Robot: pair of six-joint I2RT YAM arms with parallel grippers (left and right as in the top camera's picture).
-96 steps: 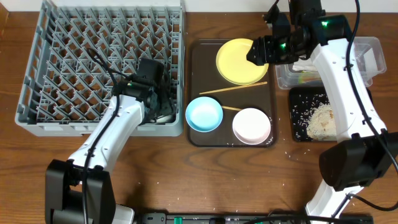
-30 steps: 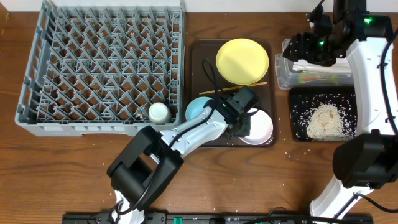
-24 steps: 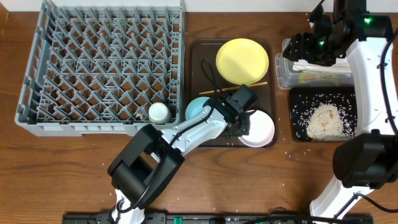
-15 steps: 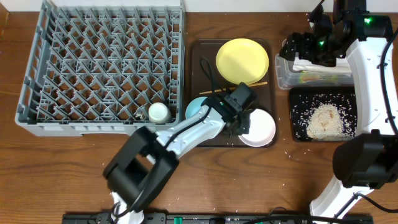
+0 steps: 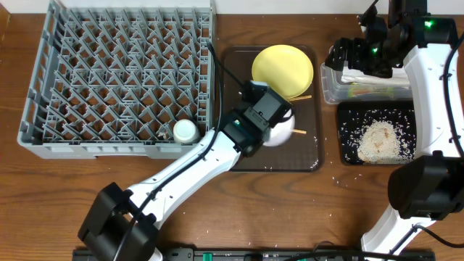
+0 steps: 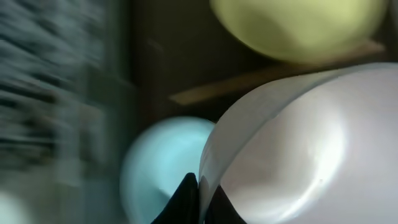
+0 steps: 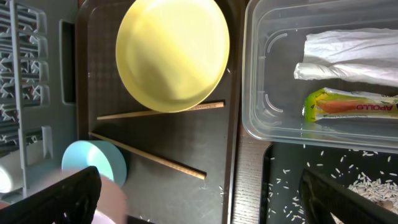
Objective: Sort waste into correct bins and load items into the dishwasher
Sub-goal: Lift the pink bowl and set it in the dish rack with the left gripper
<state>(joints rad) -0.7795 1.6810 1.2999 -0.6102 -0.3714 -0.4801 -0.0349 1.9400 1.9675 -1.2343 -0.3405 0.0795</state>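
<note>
The grey rack fills my left side of the counter, and that's the target. It lies straight off to the left of my left gripper, just past the edge of the brown tray. My left arm is much the nearer one.

That gripper is clamped on the rim of the white bowl, holding it over the brown tray; the wrist view is too blurred to show more.

On the right, my right gripper hangs over the clear tub, its fingers spread wide with nothing between them. The black tray sits just beside the tub, with rice heaped in it.

The yellow plate sits at the far end of the brown tray, and the blue bowl is near my load. The cup stands in the rack's near row, and the pegs beside it look free.

Two chopsticks lie on the brown tray, their long axes running roughly left to right.

In the tub there's a napkin and a wrapper. Its print looks like "APOLLO", though it's too small to be sure.
</note>
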